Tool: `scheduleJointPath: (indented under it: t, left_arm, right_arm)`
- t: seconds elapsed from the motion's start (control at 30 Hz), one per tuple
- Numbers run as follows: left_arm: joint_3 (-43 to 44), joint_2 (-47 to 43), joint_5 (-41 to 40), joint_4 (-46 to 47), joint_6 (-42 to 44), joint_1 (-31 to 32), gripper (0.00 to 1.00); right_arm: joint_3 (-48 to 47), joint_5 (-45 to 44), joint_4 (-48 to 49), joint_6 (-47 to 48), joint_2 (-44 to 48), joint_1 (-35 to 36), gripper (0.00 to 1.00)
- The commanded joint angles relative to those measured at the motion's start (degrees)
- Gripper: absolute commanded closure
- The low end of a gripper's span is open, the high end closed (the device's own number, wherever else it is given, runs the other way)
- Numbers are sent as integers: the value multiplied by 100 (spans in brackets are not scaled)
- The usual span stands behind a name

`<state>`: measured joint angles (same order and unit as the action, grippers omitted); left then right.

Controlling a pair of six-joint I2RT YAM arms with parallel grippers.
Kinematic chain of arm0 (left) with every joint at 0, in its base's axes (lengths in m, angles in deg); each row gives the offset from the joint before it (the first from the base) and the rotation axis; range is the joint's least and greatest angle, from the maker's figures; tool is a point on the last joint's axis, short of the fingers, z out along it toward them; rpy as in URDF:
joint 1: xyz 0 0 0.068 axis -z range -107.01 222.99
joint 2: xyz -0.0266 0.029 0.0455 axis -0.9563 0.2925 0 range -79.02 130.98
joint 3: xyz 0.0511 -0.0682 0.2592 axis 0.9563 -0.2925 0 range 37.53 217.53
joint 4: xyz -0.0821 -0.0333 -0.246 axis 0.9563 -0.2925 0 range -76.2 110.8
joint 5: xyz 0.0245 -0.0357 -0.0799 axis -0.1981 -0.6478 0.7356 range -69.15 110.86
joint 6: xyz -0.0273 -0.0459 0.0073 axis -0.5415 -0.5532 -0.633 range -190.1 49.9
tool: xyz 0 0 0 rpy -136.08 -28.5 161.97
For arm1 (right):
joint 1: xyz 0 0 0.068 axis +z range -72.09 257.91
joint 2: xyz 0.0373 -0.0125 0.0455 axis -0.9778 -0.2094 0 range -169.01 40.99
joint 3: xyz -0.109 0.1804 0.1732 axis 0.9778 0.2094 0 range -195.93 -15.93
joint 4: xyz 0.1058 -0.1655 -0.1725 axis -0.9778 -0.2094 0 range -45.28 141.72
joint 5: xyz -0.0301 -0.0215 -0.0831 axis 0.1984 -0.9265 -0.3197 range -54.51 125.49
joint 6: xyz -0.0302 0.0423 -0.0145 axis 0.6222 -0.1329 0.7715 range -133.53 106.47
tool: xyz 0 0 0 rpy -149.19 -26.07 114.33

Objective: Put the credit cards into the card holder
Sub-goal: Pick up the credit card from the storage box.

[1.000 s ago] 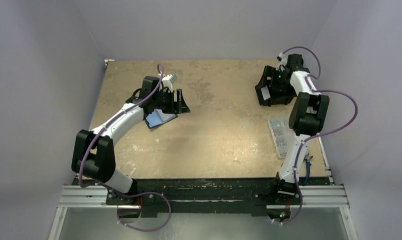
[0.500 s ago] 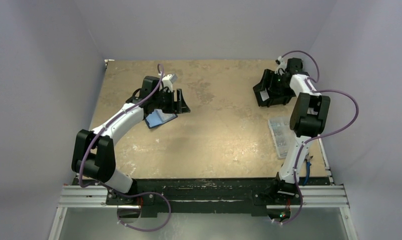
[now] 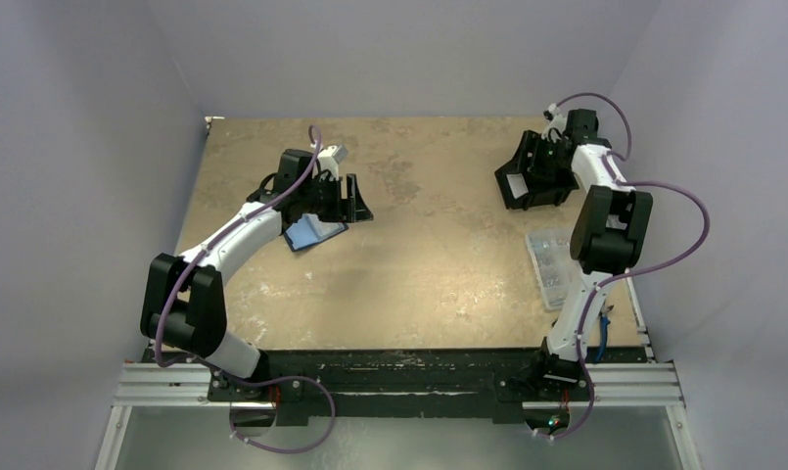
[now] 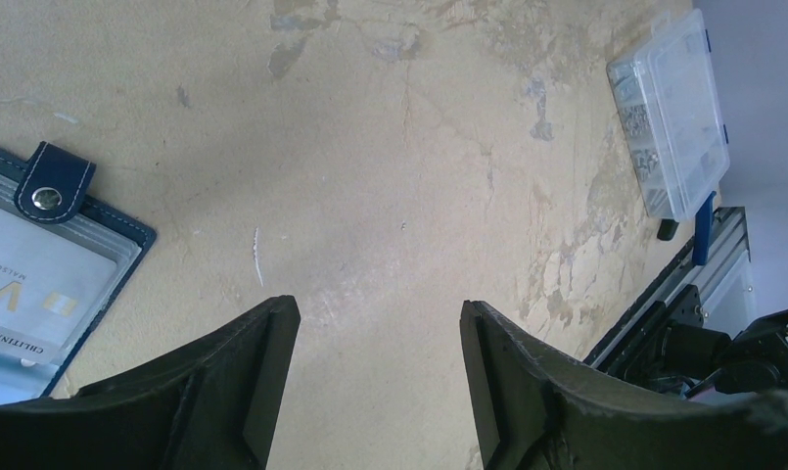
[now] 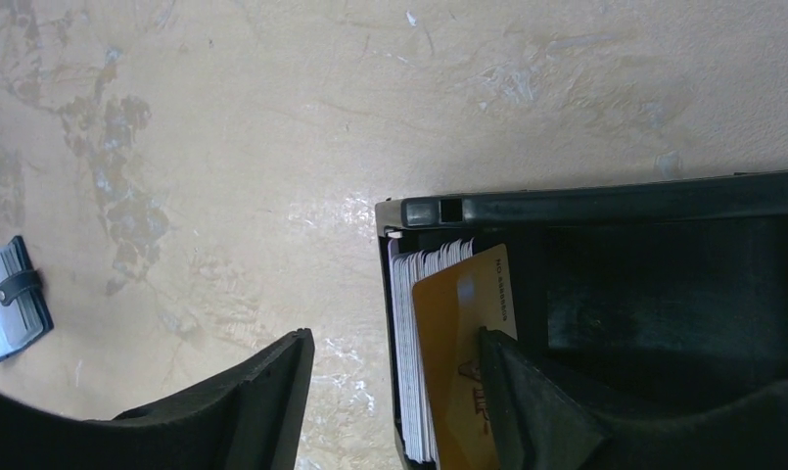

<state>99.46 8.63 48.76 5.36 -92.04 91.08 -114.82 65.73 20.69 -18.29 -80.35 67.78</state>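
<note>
One card holder (image 4: pixel 55 184) lies open on the left half of the bench (image 3: pixel 419 274). It is navy with white stitching and a snap tab, and a pale card (image 4: pixel 27 289) shows under its clear sleeve, partly cut off by the frame. The left claw (image 4: pixel 375 323) hangs spread and empty just beside it. At the far right, one black box (image 5: pixel 605 211) holds one gold card (image 5: pixel 463 362) and a white stack (image 5: pixel 409 362), too fine to count. The right claw (image 5: pixel 394 343) is spread, straddling the box wall. One clear box (image 3: pixel 551 266) lies nearby.

left wrist: navy-blue folding card holder (image 4: pixel 47 264) runs off the left edge | clear plastic compartment box (image 4: pixel 669 117): contents too small for me to tell | right wrist: one finger (image 5: pixel 536 411) of my right gripper (image 5: pixel 392 338) covers part of the gold card (image 5: pixel 450 357); black open-sided box (image 5: pixel 615 211) cut by right and bottom edges
</note>
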Motion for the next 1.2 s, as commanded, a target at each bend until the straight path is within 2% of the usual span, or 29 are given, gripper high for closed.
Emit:
scheduleJointPath:
  t: [0.0, 0.2, 0.43, 0.77, 1.1, 1.17]
  left_arm:
    - [-62, 15, 119, 242, -39, 19, 34]
    - [-66, 15, 135, 243, -39, 19, 34]
    - [-75, 8, 150, 256, -51, 19, 34]
    - [-84, 19, 181, 283, -58, 19, 34]
    - [-91, 22, 181, 296, -61, 20, 34]
    - [-100, 29, 181, 291, -57, 19, 34]
  right_arm:
    - [98, 245, 157, -58, 262, 29, 33]
    - [89, 187, 174, -77, 233, 29, 45]
    - [74, 72, 151, -65, 171, 29, 49]
    - [58, -301, 147, -45, 143, 29, 34]
    - [45, -325, 169, -59, 62, 29, 33]
    - [87, -501, 199, -68, 157, 29, 26]
